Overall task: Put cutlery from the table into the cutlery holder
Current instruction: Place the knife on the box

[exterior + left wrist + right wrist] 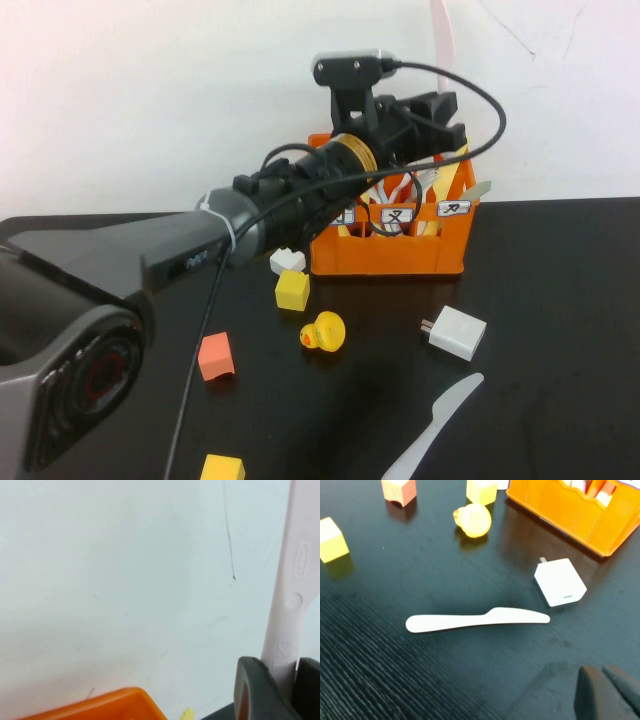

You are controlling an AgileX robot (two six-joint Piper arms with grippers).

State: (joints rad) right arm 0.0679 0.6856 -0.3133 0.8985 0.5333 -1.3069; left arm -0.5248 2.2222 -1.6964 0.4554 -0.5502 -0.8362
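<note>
High view: the left arm is stretched across to the orange cutlery holder (392, 245), and the left gripper (432, 112) is held just above the crate's rear edge. A pale pink knife (441, 35) is seen rising upright from the gripper against the white wall (150, 90). In the left wrist view the same pink knife (292, 595) is pinched between dark fingers (252, 692), with a corner of the holder (107, 706) below.

The pale grey-blue knife (435, 428) is laid flat on the black table (560, 300), in front of the holder and well apart from it. A white charger plug (455, 331) is placed between that knife and the holder. A yellow duck (324, 331), a yellow cube (292, 289) and a small white cube (287, 261) are found off the holder's front-left corner; an orange cube (215, 357) and another yellow cube (221, 468) lie farther out.

The right gripper (607, 692) is seen only in the right wrist view, jaws pressed together and holding nothing, above the table on the near side of the grey-blue knife (477, 620), away from the holder (580, 510).
</note>
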